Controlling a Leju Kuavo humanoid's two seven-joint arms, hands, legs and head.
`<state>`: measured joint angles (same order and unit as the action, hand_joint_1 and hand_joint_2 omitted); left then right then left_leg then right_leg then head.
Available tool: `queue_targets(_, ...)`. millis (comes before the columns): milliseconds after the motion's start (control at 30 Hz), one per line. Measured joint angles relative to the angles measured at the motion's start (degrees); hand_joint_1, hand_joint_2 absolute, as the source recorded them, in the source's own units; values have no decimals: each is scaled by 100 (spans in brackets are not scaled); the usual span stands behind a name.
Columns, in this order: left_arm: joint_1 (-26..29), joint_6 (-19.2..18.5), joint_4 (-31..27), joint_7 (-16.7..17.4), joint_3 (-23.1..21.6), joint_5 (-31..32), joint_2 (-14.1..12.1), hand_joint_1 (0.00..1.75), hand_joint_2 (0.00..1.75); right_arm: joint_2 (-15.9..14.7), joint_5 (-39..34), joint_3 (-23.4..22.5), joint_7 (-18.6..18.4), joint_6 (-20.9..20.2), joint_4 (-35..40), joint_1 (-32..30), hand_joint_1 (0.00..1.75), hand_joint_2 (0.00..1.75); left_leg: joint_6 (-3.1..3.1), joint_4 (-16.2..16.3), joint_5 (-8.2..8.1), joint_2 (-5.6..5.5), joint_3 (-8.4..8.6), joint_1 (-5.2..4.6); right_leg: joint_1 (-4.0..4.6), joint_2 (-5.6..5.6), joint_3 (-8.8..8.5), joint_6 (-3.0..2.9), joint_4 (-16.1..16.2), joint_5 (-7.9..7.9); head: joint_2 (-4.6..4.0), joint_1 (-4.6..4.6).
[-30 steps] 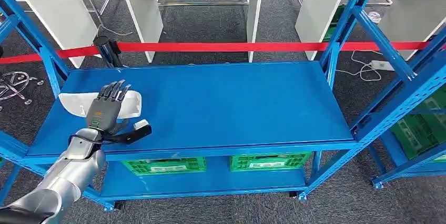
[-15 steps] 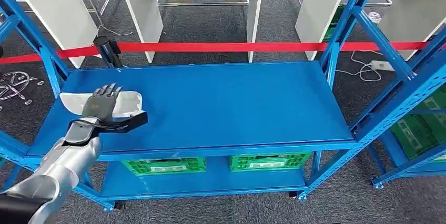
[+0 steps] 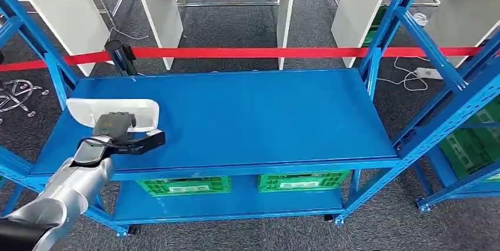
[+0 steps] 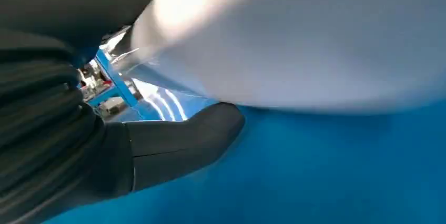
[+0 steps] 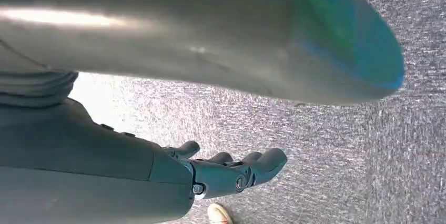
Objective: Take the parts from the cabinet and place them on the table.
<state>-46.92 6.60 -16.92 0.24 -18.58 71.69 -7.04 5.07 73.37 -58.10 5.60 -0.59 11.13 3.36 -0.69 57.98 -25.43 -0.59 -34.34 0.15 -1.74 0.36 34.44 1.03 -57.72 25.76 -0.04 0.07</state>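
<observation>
The white part (image 3: 112,111) lies at the left end of the blue shelf (image 3: 247,115), long axis along the shelf. The left hand (image 3: 118,130) is set on its near edge, fingers curled over it, thumb splayed; a closed grip cannot be confirmed. The right hand (image 5: 231,171) hangs over the floor, fingers loosely apart, holding nothing.

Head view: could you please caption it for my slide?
Left hand closing on a white part on the blue shelf.

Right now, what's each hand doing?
Left hand: closing on the white part; a firm grip cannot be told.
Right hand: open, holding nothing.
</observation>
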Motion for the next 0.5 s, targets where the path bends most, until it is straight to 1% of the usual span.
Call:
queue_targets(333,21,252,2,-243,2,-11,-39,175,175,7,46,0,-4,-20,0,30,0,0,0,0,0,-1,0,0,0,-1,2,0,0,0,0,0)
queue_targets(500,51,507,-4,-514,39,-168,-28,175,175,9,44,0,-15,-11,0,31,0,0,0,0,0,0,0,0,0,0,3,0,0,0,0,0)
